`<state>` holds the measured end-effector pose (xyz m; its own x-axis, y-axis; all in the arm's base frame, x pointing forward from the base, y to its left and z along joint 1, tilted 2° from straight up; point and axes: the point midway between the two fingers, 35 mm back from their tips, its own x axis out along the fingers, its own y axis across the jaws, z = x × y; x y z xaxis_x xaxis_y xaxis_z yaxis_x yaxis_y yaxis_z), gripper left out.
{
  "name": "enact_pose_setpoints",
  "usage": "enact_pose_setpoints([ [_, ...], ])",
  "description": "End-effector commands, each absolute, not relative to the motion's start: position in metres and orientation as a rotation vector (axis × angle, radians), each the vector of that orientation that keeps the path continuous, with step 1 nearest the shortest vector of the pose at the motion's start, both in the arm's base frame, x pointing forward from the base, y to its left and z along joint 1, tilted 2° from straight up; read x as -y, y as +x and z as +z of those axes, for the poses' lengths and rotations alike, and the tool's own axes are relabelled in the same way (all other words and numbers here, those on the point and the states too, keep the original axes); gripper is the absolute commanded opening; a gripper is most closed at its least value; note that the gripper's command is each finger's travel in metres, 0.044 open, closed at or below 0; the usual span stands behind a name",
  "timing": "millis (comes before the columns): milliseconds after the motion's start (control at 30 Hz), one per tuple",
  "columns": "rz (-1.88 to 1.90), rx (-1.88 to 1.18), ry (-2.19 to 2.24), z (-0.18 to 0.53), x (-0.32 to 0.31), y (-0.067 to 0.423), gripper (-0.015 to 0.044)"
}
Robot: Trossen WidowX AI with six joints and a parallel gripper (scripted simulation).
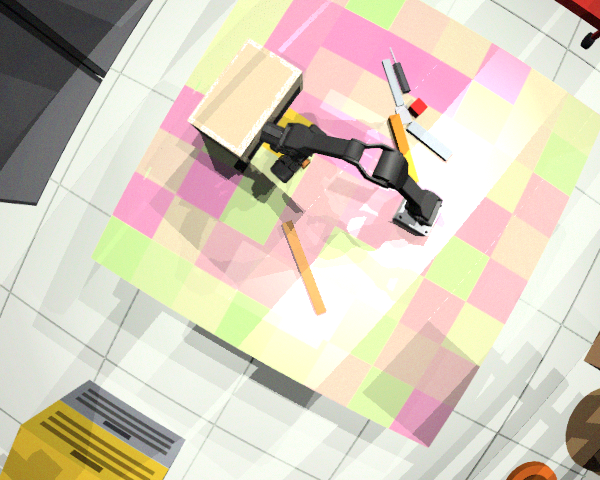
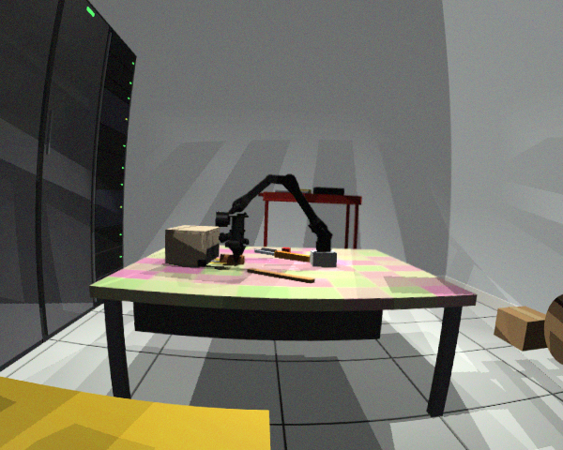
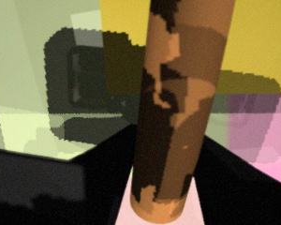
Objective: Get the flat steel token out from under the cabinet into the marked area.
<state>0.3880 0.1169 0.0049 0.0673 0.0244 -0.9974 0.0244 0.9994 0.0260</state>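
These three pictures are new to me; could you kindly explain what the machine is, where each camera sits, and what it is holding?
The black jointed thing is a robot arm, fixed by its grey base to a checkered table. One picture looks straight down, one looks across the room from the side, and one comes from a camera on the arm's wrist.

At the arm's tip is a pincer, lowered beside a tan box, the cabinet. It is shut on a brown rod, which fills the wrist view.

On the table also lie a long orange stick, a second orange stick, grey bars and a small red block. The yellow patch by the cabinet is the marked area.
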Motion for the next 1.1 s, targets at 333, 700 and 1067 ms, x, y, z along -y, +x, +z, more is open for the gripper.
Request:
enact_pose_setpoints([
  [333,-0.012,-1.499,0.037,0.003,-0.113,0.385,0.0],
  [700,-0.012,-1.5,0.038,0.003,-0.114,0.374,0.0],
  [1067,-0.012,-1.501,0.038,0.002,-0.115,0.364,0.0],
])
